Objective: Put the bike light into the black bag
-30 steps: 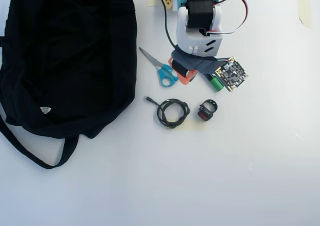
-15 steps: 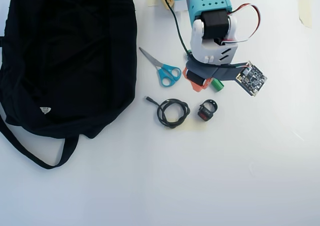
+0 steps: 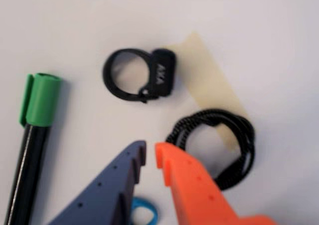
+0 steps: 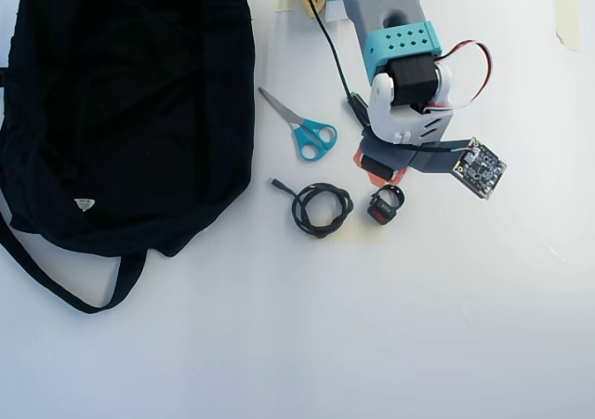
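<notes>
Claw: in the wrist view the claw (image 3: 149,155) shows a navy finger and an orange finger whose tips stand close, only a slim gap between them, holding nothing.
Just ahead of the tips: the bike light (image 3: 141,74) lies on the white table (image 3: 279,45), straight beyond the gap and a little to its left, apart from both fingers.
Light's lie: its loop strap points left in the wrist view and its black body sits on the right, so the long axis runs across the claw's line of approach; the body's corner rests on a strip of pale tape (image 3: 212,83).
Neighbours: a coiled black cable (image 3: 219,145) sits right of the orange finger, near the light but not touching it; a green-capped pen (image 3: 35,115) lies well to the left.
From above: the claw (image 4: 379,174) hangs just above the bike light (image 4: 383,205), cable (image 4: 319,207) to its left.
Scissors: the scissors (image 4: 302,128) lie between arm and bag.
Farthest: the black bag (image 4: 121,112) fills the overhead view's left side, well apart from the light.
Judgement: the fingers likely need to spread before closing on the light.
</notes>
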`<state>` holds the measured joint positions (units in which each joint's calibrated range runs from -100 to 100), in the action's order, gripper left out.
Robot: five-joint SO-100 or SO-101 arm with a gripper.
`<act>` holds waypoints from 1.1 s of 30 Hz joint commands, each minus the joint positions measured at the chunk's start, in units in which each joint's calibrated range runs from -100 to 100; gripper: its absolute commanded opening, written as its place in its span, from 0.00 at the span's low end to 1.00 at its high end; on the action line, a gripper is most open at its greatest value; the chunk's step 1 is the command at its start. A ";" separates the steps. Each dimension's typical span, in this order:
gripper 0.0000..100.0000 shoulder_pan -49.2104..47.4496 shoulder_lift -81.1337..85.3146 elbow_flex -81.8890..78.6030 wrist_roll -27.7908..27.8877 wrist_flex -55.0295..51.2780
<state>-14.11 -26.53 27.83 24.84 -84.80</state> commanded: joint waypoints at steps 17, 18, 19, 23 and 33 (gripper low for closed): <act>0.03 -2.80 -5.51 7.75 2.22 5.82; 0.03 -2.72 -5.84 7.84 2.22 6.25; 0.03 -2.72 -6.17 7.84 2.22 6.68; 0.03 -2.42 -7.42 7.84 2.22 8.83; 0.14 -2.05 -8.66 7.84 2.12 10.30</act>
<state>-16.31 -36.49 31.45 26.40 -76.81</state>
